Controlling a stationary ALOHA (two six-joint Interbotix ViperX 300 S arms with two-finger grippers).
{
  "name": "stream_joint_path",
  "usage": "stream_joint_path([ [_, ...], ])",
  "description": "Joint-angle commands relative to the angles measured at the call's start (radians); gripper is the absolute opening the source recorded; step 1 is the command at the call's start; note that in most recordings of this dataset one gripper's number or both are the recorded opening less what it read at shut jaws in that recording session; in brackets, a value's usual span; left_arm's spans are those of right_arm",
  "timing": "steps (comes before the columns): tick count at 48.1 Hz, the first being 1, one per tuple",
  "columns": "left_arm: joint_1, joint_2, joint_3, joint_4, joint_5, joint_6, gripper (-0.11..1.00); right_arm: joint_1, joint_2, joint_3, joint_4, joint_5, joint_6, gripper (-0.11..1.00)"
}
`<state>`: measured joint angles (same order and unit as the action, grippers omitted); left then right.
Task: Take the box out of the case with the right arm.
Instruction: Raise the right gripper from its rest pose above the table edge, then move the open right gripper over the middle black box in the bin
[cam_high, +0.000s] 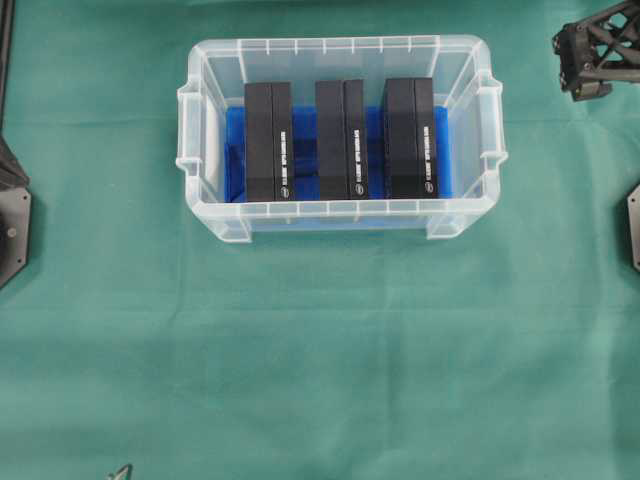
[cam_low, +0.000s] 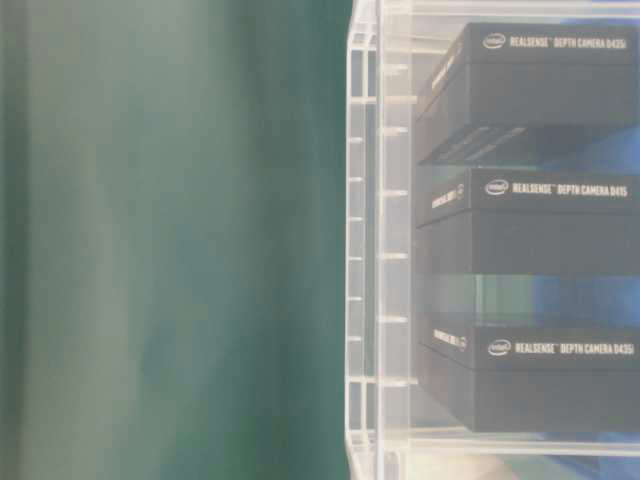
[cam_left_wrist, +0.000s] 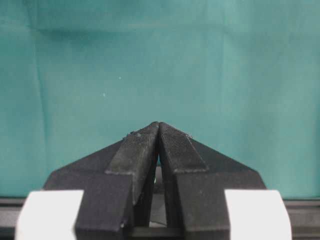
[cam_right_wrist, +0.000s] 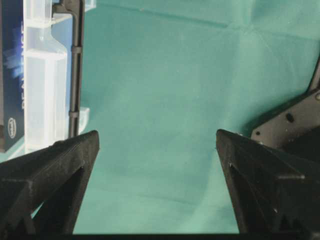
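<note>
Hovering over bare green cloth (cam_right_wrist: 165, 100), the right gripper (cam_right_wrist: 157, 165) has its pointed fingers spread wide, holding nothing; it sits off the case's (cam_high: 340, 215) far right corner, outside the rim. Left gripper (cam_left_wrist: 159, 135): fingers pressed together, empty, over cloth. Contents of case: three black boxes (cam_high: 410, 140) standing on edge, side by side on the blue lining. Risk: narrow gaps between boxes; a misaligned descent could strike the rim or jam against a neighbouring box.
</note>
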<state>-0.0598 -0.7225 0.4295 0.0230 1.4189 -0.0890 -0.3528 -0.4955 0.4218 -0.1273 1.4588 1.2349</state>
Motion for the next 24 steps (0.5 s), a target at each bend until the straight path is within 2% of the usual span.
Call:
stream_joint_path([
  [1, -0.005, 0.002, -0.026, 0.002, -0.002, -0.003, 0.0, -0.003, -0.005, -0.009, -0.003, 0.003, 0.002, 0.92],
  [13, -0.003, 0.0, -0.026, 0.002, -0.002, -0.049, 0.0, -0.002, -0.005, -0.008, 0.012, 0.002, 0.005, 0.92],
  [24, -0.003, 0.0, -0.026, 0.003, -0.002, -0.055, 0.0, 0.009, 0.012, -0.017, 0.017, -0.003, 0.028, 0.92],
])
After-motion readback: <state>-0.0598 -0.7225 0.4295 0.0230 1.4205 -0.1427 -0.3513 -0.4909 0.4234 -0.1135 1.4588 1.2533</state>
